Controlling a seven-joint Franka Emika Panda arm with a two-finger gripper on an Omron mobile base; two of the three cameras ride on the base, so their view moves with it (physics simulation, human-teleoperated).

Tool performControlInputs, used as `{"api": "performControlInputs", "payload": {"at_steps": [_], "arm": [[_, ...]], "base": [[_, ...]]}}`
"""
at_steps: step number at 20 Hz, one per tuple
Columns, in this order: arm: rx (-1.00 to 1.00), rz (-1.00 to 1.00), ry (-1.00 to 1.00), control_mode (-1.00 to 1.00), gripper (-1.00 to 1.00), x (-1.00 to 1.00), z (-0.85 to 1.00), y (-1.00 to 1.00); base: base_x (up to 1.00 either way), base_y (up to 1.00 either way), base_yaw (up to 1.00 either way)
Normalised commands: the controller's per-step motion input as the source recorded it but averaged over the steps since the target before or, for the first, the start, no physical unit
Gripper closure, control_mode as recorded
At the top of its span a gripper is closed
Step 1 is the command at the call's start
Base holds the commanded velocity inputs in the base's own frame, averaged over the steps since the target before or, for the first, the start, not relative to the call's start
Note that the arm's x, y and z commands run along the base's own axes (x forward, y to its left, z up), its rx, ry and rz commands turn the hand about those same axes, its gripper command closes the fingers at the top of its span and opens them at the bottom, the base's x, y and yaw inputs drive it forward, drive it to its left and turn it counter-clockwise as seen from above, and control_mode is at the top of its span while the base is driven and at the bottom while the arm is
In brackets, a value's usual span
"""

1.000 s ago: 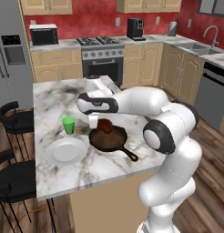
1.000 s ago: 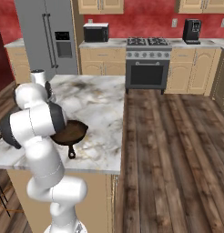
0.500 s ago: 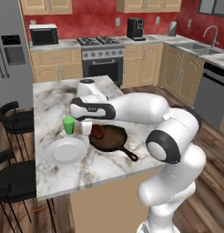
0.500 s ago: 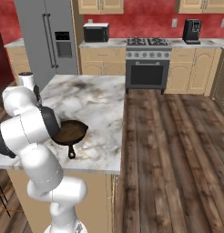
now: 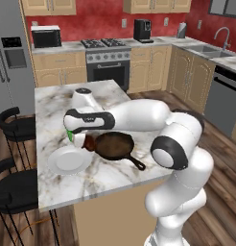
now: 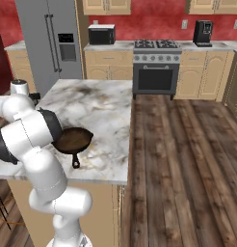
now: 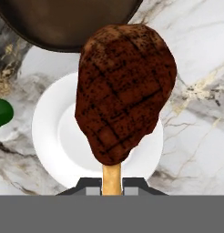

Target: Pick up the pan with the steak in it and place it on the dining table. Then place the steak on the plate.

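In the hand view the fingers point(image 7: 111, 190) are clamped on the pale yellow end of the steak point(image 7: 125, 91), which stands out from them with its dark, grill-marked face toward the camera. Behind the steak lies the plate point(image 7: 50, 136), white and bare, flat on the marble surface point(image 7: 200, 113). The steak hangs over the plate's pan-side edge, clear of it. A bit of the green cup point(image 7: 2, 113) shows at the left edge, just beside the plate. Farther on, the pan point(image 7: 63, 22) sits at the top of that view, its dark rim near the plate's far edge.

From the left base view the arm reaches left across the surface point(image 5: 53, 96), and the steak point(image 5: 88, 142) shows below the hand, between the plate point(image 5: 68, 160) and the pan point(image 5: 115, 145). The pan rests on the marble with its handle pointing toward the near right edge. The cup point(image 5: 69, 136) is mostly hidden behind the hand.

In the right base view the pan point(image 6: 74, 140) lies on the surface point(image 6: 103, 103), partly behind the arm.
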Motion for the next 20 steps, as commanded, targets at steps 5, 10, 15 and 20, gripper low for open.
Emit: {"api": "performControlInputs", "payload": {"at_steps": [5, 10, 15, 20], "arm": [[0.0, 0.0, -0.01, -1.0, 1.0, -0.02, 0.0, 0.03], [0.02, 0.0, 0.0, -1.0, 1.0, -0.06, -0.16, 0.1], [0.05, 0.0, 0.0, -1.0, 1.0, 0.0, -0.24, 0.2], [0.03, 0.0, -0.01, -1.0, 1.0, 0.08, -0.17, 0.34]], "base": [[0.0, 0.0, 0.0], [0.0, 0.0, 0.0], [0.0, 0.0, 0.0], [0.0, 0.0, 0.0]]}}
